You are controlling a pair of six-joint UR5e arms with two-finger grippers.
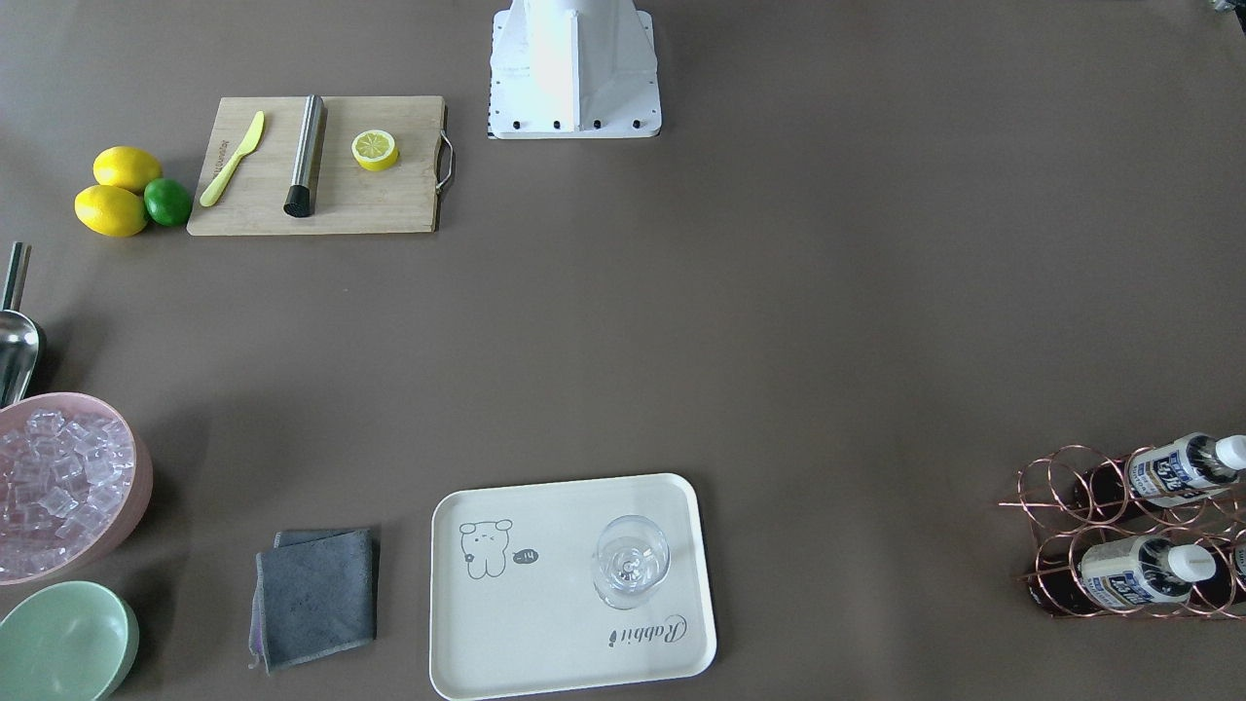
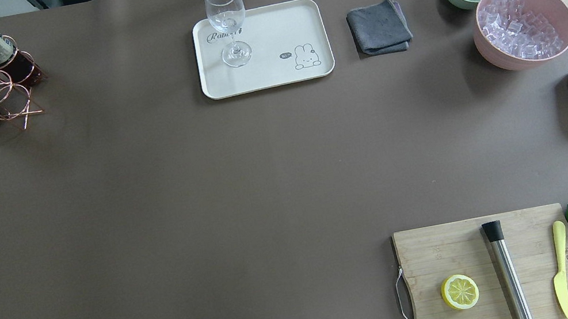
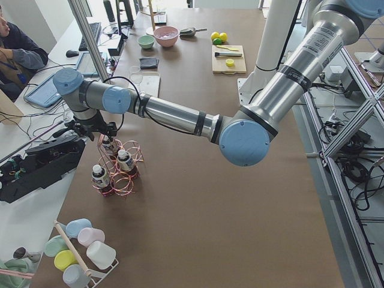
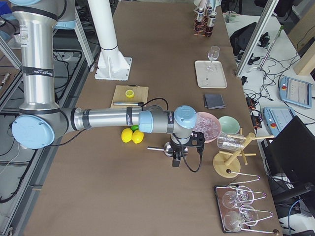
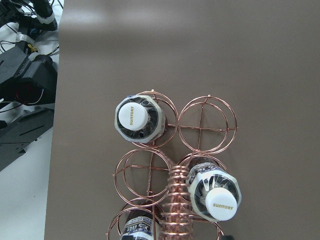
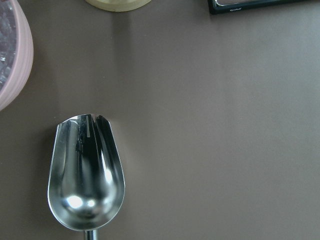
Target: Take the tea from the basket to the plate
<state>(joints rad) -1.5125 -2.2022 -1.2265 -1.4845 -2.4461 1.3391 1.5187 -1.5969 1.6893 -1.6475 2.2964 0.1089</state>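
The basket (image 5: 207, 122) is thin rose-gold wire bent into joined round rings with a coiled handle, and it sits at the upper left of the overhead view. Three tea bottles (image 5: 139, 119), clear plastic with white screw caps and dark reddish drink, stand in its cells. The plate (image 2: 267, 28), smooth cream with rounded corners, lies at upper centre, well apart from the basket, and carries an upright stemmed glass (image 2: 228, 23). At upper right a pink bowl (image 2: 499, 51) holds clear ice cubes, near a polished steel scoop (image 6: 86, 175). A matte brown sheet (image 2: 180, 201) covers the table, with cluttered desks alongside. The left gripper (image 3: 99, 133) hangs just above the basket and the right gripper (image 4: 176, 160) above the scoop. Whether either is open wide or narrow cannot be told.
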